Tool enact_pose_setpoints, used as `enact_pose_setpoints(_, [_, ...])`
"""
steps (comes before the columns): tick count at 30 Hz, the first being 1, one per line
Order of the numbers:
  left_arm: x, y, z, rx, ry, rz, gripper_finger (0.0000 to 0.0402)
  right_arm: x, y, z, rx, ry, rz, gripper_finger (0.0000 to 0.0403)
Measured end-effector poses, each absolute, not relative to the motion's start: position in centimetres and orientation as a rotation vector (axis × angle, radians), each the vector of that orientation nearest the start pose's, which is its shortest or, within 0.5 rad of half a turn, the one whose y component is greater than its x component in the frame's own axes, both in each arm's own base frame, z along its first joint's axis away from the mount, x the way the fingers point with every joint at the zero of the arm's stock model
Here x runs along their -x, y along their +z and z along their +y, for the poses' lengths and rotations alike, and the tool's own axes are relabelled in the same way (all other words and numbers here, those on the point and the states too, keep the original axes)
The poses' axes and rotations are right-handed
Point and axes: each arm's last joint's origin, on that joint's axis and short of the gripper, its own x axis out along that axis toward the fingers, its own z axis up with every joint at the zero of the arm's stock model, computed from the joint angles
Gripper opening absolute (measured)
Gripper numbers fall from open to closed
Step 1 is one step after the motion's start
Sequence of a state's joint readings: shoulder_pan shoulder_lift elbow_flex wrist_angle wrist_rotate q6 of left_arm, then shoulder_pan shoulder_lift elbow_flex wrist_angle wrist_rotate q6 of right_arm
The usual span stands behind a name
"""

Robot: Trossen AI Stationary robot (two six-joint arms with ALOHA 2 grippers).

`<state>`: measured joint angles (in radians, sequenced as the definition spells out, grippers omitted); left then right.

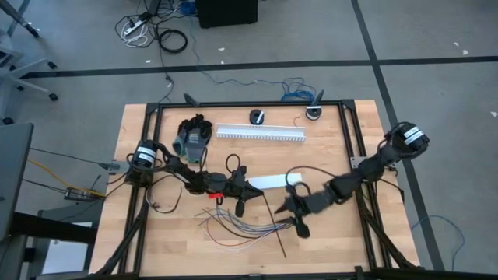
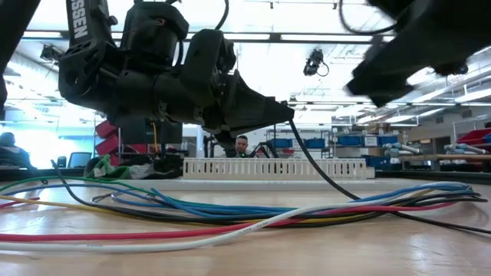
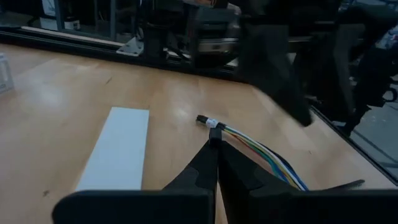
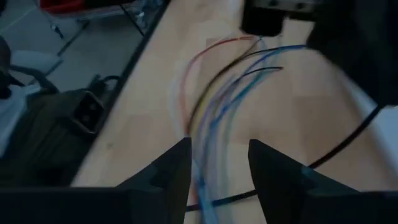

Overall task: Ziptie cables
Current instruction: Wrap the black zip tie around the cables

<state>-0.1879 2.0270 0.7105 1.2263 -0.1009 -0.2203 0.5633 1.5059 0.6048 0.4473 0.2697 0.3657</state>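
The cables (image 1: 249,228) are thin wires of several colours fanned out flat on the wood near the table's near edge (image 2: 230,211). One end is gathered at a small connector (image 3: 208,121). My left gripper (image 1: 261,191) (image 3: 215,144) hangs above the table's middle, shut on a black zip tie (image 1: 274,225). My right gripper (image 1: 296,218) (image 4: 217,165) is part open, well above the cables' gathered end. Its fingers are high above the wires (image 4: 211,118), and I see no touch. My left gripper pinches the black zip tie by its upper end (image 2: 295,130) between its shut fingertips, which lie about level and point toward the table's right. The zip tie slants down from the fingers. Its lower part (image 2: 430,218) crosses under the cables.
A white slotted duct (image 1: 261,132) lies near the far edge, with two small round parts (image 1: 256,117) (image 1: 313,113) beyond it. A white flat strip (image 1: 268,181) sits mid-table, a dark green glove-like heap (image 1: 193,136) far left. Black frame rails (image 1: 348,155) border the table.
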Motion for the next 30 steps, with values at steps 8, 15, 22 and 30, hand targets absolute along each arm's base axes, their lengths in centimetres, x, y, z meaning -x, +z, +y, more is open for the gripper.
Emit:
enact_pose_setpoints(8, [-34.7, 11.0, -6.3, 0.246, -0.084, 0.105, 0.0, -21.3, 16.1, 19.5, -0.148, 0.128, 0.42, 0.016])
enact_pose_setpoints(15, [-37.2, 10.9, -6.8, 0.249, -0.086, 0.105, 0.0, -19.9, 13.6, 21.5, -0.049, 0.179, 0.474, 0.0178])
enact_pose_setpoints(22, [-39.0, 9.8, -7.4, 0.262, -0.057, 0.132, 0.0, -19.5, 12.4, 23.5, -0.015, 0.221, 0.487, 0.0177])
enact_pose_setpoints(30, [-38.7, 8.9, -8.4, 0.349, 0.076, 0.138, 0.0, -21.1, 11.5, 26.3, 0.107, 0.242, 0.469, 0.0177])
